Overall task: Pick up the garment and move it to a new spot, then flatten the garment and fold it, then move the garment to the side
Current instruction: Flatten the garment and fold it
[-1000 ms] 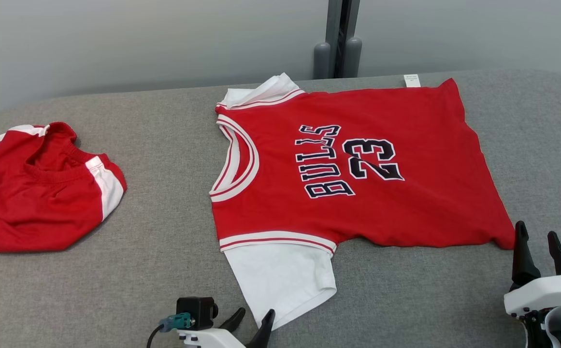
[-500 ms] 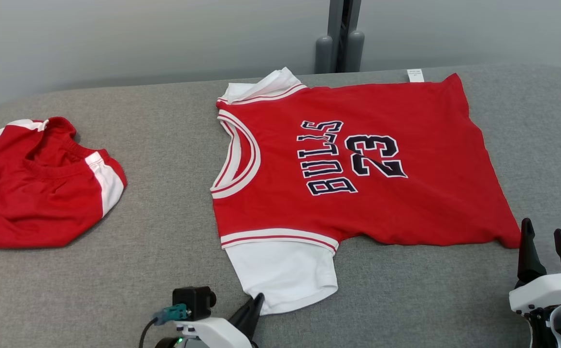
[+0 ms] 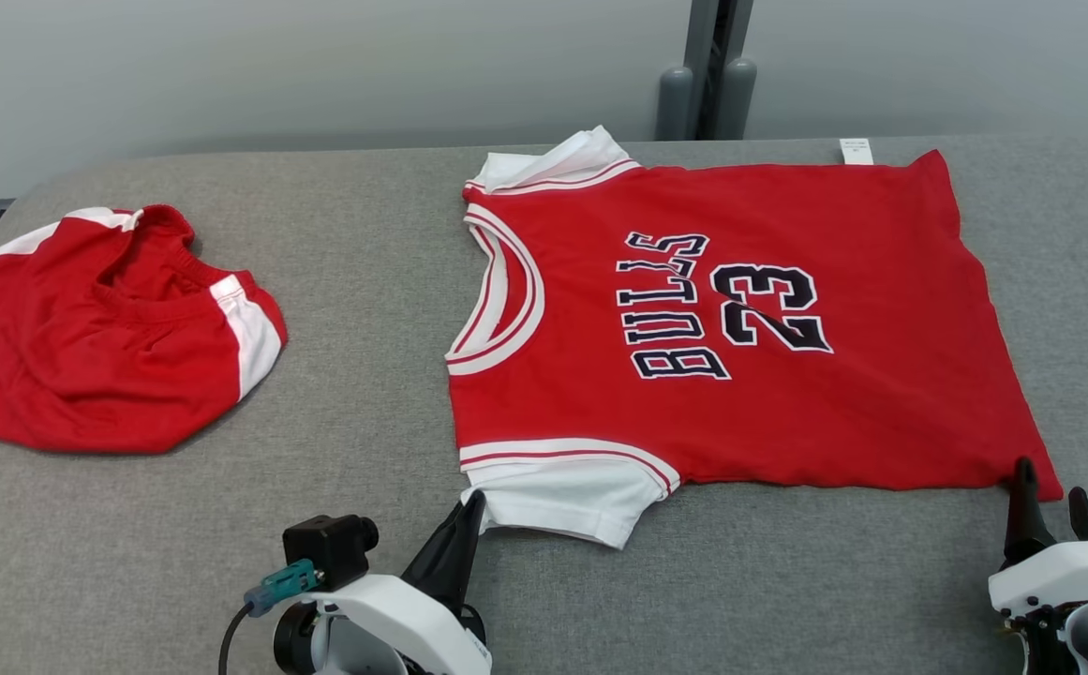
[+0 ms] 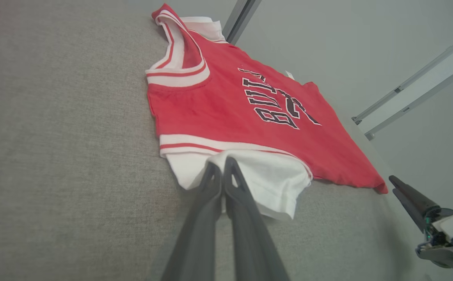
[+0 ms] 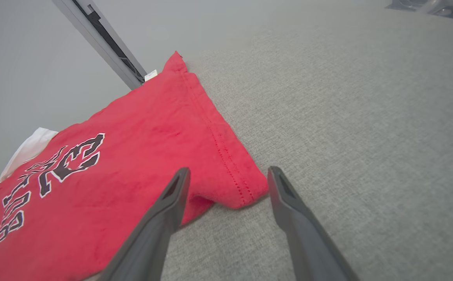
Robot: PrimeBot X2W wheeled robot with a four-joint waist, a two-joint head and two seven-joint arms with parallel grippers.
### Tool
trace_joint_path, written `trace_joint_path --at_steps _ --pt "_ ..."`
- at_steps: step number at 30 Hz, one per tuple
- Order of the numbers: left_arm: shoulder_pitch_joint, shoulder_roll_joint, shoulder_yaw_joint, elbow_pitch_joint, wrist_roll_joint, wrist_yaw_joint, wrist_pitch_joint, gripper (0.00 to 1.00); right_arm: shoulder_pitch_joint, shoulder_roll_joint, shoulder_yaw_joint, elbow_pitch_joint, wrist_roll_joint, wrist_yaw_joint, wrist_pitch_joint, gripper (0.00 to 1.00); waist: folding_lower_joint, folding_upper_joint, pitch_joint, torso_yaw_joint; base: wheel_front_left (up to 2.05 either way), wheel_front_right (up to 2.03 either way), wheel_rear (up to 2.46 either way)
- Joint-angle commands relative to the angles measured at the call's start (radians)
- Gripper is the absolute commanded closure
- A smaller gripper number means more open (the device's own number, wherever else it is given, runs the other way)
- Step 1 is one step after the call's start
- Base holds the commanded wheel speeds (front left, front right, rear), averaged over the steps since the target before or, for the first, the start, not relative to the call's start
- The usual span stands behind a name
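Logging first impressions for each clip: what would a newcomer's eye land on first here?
The red jersey printed BULLS 23, spread flat across the middle of the grey table. Next, the left gripper pinched shut on its white sleeve at the near edge, while the right gripper stands open with the near hem corner between its fingers. A crumpled red garment lies apart at the robot's left.
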Motion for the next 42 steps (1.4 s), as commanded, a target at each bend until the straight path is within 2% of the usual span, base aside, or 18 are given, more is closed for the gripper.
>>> trace_joint_path --at_steps 1,9,20,21,22,23,24,31,37,42 --pt "-0.016 0.004 0.005 -0.004 0.002 0.001 -0.006 1.0 -0.011 -0.01 -0.006 0.016 0.015 0.0 -0.001 0.0 0.0 -0.0001 0.003 0.007 0.0 0.0 0.0" --pt "-0.025 0.002 0.014 -0.01 0.0 0.013 -0.036 1.0 -0.047 -0.031 -0.042 0.119 0.108 0.0 -0.001 0.0 0.0 -0.0001 0.021 0.038 0.0 0.0 0.0" --pt "-0.03 0.001 0.0 0.0 -0.003 0.009 -0.037 1.0 -0.048 -0.011 0.03 0.158 0.172 0.0 0.003 0.0 0.0 -0.0001 0.033 0.043 0.0 0.0 0.0" --pt "-0.031 0.001 -0.001 0.002 -0.003 0.009 -0.038 1.0 -0.048 -0.01 0.037 0.162 0.179 0.0 0.004 0.16 0.0 -0.0001 0.032 0.043 0.0 0.0 0.0" --pt "-0.032 0.001 -0.002 0.004 -0.003 0.008 -0.04 1.0 -0.048 -0.01 0.045 0.165 0.183 0.0 0.004 0.58 0.0 -0.0001 0.031 0.042 0.0 0.0 0.0" --pt "-0.033 0.0 -0.001 0.006 -0.005 0.009 -0.043 1.0 -0.049 -0.013 0.055 0.166 0.188 0.0 0.004 0.76 0.0 -0.0001 0.03 0.041 0.0 0.0 0.0" --pt "-0.034 0.0 0.0 0.008 -0.007 0.01 -0.047 1.0 -0.05 -0.018 0.061 0.162 0.189 0.0 0.004 1.0 0.0 -0.0001 0.027 0.039 0.0 0.0 0.0" --pt "-0.025 -0.003 0.01 0.022 -0.026 0.0 -0.075 1.0 -0.051 -0.052 0.089 0.102 0.181 0.0 -0.001 1.0 0.0 -0.0001 0.004 0.011 0.0 0.0 0.0" --pt "-0.034 -0.006 0.033 -0.004 -0.064 -0.046 -0.134 1.0 -0.049 -0.081 0.123 0.056 0.163 0.0 -0.001 1.0 0.0 -0.0001 -0.021 -0.016 0.0 0.0 0.0" --pt "-0.04 0.004 0.066 -0.02 -0.071 -0.057 -0.163 1.0 -0.063 -0.116 0.162 0.034 0.159 0.0 0.025 1.0 0.0 -0.0001 -0.04 -0.029 0.0 0.0 0.0"
